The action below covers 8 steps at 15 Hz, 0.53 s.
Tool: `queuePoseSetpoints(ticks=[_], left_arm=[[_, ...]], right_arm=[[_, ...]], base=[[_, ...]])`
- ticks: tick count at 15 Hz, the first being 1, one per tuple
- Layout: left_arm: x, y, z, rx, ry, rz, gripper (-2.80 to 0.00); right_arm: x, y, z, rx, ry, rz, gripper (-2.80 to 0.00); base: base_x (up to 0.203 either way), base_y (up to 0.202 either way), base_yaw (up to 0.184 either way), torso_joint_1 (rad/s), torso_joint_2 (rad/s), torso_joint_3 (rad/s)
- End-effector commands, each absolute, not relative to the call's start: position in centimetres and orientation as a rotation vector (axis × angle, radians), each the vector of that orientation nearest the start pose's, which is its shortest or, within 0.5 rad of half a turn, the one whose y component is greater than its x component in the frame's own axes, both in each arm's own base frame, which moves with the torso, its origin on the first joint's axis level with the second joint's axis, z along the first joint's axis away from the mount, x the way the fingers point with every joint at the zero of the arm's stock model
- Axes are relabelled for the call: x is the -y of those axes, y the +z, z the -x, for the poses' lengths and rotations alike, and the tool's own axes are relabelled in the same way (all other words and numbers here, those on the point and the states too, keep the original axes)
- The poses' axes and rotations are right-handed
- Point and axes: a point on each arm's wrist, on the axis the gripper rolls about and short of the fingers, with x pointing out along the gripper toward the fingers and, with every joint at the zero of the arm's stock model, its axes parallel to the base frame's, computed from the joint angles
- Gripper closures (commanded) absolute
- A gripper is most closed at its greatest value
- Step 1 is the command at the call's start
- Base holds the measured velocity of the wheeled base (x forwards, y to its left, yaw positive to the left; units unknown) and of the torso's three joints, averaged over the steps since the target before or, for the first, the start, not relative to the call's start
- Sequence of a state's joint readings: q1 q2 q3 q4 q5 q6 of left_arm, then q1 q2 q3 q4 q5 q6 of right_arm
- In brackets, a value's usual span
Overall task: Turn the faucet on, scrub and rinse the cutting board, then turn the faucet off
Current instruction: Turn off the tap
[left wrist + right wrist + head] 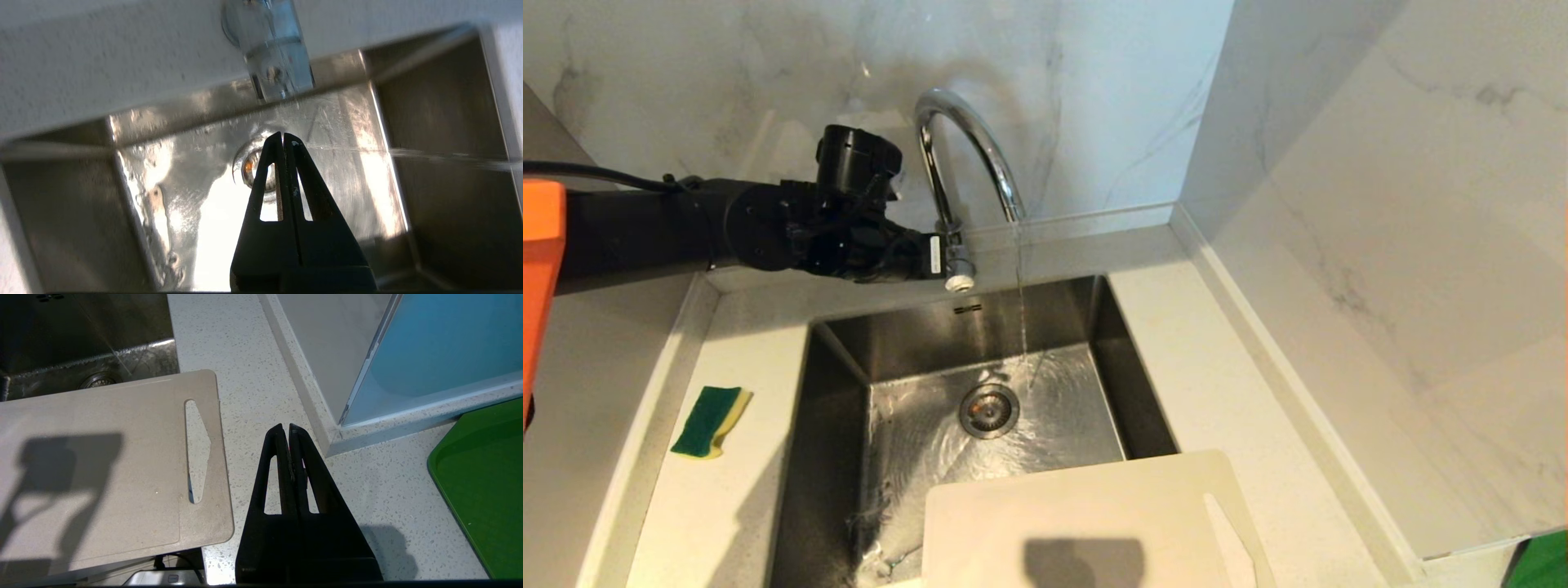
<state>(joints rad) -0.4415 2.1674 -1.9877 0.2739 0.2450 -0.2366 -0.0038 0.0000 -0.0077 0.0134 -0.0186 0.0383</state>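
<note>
The chrome gooseneck faucet stands behind the sink, and a thin stream of water runs from its spout into the basin. My left gripper reaches in from the left and sits right beside the faucet's base. In the left wrist view it is shut and empty, with the faucet's stem just past its tips. The cream cutting board lies flat over the sink's near right corner, handle slot to the right. My right gripper is shut and empty, parked over the counter right of the board.
A green-and-yellow sponge lies on the counter left of the steel sink. The drain is wet. A marble wall closes the right side. A green tray sits at the near right.
</note>
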Motion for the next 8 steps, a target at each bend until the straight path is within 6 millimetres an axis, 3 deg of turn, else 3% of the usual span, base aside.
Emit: queuePoseSetpoints(ticks=[1,8], left_arm=[[18.8,24.0,-41.2,-0.429,-0.123,0.079,0.0],[19.1,22.8,-42.2,-0.403,-0.086,0.072,0.0]], right_arm=[[0.0,7.6,2.3,-0.006,-0.023,-0.038,0.0],[0.0,7.6,2.3,-0.006,-0.022,-0.038,0.0]], base=[[0.0,0.0,0.0,0.0,0.0,0.0],[0.0,0.0,0.0,0.0,0.0,0.0]])
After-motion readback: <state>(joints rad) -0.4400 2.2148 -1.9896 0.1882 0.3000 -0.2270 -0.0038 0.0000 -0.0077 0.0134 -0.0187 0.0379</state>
